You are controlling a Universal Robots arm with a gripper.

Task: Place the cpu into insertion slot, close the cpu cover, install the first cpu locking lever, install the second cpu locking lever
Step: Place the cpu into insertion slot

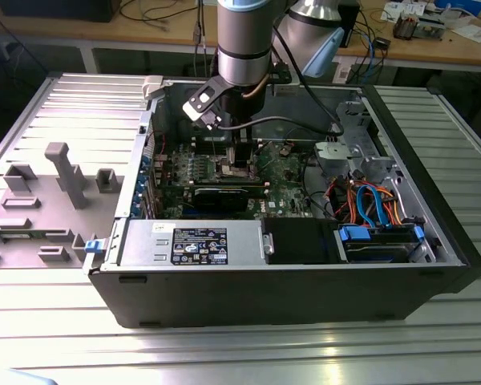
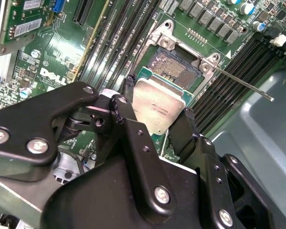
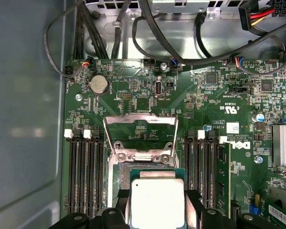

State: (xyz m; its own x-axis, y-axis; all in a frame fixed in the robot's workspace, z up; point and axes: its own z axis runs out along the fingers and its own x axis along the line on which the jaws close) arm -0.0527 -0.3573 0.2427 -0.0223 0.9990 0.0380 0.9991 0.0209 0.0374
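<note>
An open computer case (image 1: pixel 264 298) holds a green motherboard (image 3: pixel 148 102) and coloured cables (image 1: pixel 370 200).

The cpu (image 3: pixel 157 200) presents a plain silver-grey metal top, matt and smooth with a dull sheen; the cpu cover (image 3: pixel 139 119) is thin bare metal, brownish-silver and faintly reflective. The gripper (image 2: pixel 158 102) is matt black, its body set with bright metal screw heads, above a green board (image 3: pixel 133 95) with a glossy lacquer. The table (image 1: pixel 433 353) is ribbed pale metal, satin-finished; the computer case (image 1: pixel 264 301) is dark painted sheet metal.
</note>
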